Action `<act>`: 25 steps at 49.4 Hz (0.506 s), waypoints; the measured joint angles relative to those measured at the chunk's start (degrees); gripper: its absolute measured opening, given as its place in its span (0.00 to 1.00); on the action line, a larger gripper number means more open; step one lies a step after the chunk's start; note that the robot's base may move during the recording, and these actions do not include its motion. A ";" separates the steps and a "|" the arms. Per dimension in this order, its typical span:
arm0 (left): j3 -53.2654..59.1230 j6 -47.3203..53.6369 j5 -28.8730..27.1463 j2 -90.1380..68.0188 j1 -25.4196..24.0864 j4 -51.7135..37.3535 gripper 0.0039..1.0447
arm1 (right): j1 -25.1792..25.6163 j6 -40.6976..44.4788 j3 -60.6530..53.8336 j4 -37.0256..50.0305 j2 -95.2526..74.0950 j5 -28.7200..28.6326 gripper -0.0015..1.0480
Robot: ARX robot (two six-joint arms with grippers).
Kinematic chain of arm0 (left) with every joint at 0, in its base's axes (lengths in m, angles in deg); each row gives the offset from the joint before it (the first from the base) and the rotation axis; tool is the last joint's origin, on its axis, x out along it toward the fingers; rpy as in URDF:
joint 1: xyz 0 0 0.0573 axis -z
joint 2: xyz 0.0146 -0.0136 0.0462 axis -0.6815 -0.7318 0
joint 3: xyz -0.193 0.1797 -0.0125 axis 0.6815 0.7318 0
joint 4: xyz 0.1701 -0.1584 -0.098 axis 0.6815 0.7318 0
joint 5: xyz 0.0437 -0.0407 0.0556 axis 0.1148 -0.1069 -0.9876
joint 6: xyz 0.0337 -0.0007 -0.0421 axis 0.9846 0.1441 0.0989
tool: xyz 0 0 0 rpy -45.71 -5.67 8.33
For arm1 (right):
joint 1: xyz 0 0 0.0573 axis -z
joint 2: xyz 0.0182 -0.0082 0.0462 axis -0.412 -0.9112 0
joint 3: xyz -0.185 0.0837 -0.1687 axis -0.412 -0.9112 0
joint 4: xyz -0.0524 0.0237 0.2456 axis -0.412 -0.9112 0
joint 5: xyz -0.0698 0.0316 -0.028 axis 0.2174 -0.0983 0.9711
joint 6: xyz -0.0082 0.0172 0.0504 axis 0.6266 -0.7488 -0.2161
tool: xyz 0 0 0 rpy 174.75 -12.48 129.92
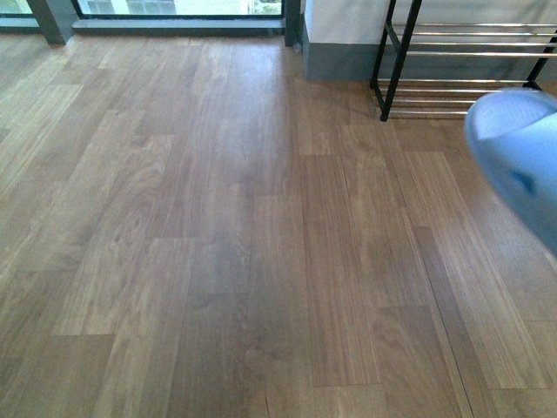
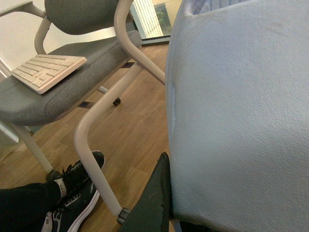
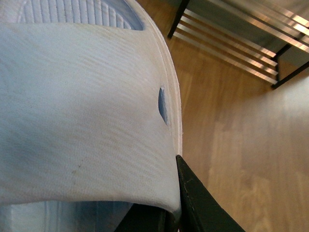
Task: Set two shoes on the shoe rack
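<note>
shoe [image 1: 522, 152] hangs in the right tool [image 3: 190, 203], white strap up close, above the wood floor [image 1: 218, 218] and near the rack [image 1: 399, 65] — not on it. second shoe [image 2: 241, 121] is clamped in the left tool [image 2: 157, 203], near a chair [image 2: 29, 101] with a keyboard [image 2: 48, 71] on its seat.

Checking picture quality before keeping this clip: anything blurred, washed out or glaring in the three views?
Front view: the right-held shoe at the edge is a bluish, out-of-focus blur; floor and shoe rack look clear. Left wrist view: the left-held shoe fills half the frame, its grain sharp; the window is washed out. Right wrist view: glare streaks the shoe rack's bars.
</note>
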 joint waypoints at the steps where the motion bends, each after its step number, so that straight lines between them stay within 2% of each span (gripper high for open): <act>1: 0.00 0.00 0.00 0.00 0.00 0.00 0.02 | 0.42 0.00 -0.96 -2.08 4.63 -0.42 0.02; 6: 0.00 0.00 -0.02 0.00 0.00 0.00 0.02 | 0.70 0.39 -4.26 -11.56 24.06 -1.84 0.02; 9: 0.00 0.00 -0.02 0.00 0.00 0.00 0.02 | 0.70 0.79 -5.46 -13.11 31.69 -2.21 0.02; 25: 0.00 0.00 -0.02 0.00 0.00 0.00 0.02 | 0.79 1.18 -5.73 -13.42 34.45 -2.03 0.02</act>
